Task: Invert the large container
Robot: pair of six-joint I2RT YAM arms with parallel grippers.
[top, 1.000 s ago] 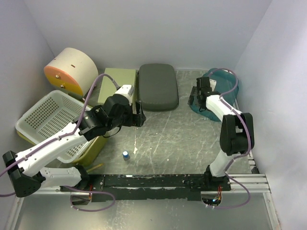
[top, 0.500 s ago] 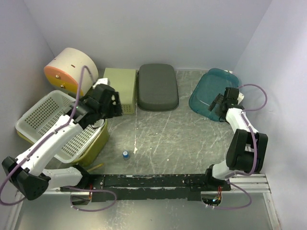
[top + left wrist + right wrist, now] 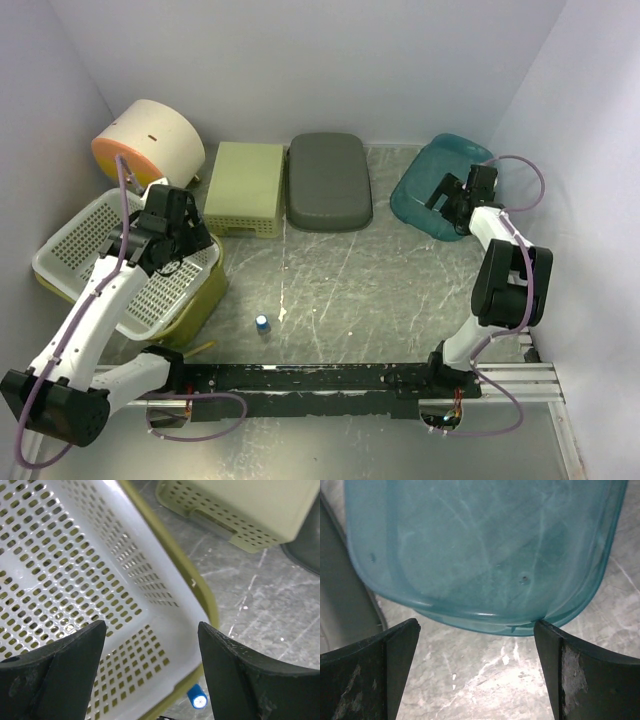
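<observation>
A teal translucent container (image 3: 432, 182) lies at the back right, and it fills the upper part of the right wrist view (image 3: 485, 545). My right gripper (image 3: 449, 197) is open and empty at its near edge (image 3: 477, 645), with the rim just beyond the fingertips. A white perforated basket (image 3: 85, 250) sits in an olive-yellow container (image 3: 205, 300) at the left. My left gripper (image 3: 188, 248) is open and empty above the basket's right corner (image 3: 152, 645). The white basket (image 3: 75, 580) and the olive rim (image 3: 202, 597) show below it.
A cream and orange drum (image 3: 150, 145) lies at the back left. A pale green perforated box (image 3: 245, 185) and a dark grey lid (image 3: 330, 180) lie at the back middle. A small blue cap (image 3: 261, 323) stands on the table near the olive container.
My left arm has swung left from the table's middle to above the white basket. My right gripper has moved from the teal container's left side to its near right edge; the container shifted slightly.
</observation>
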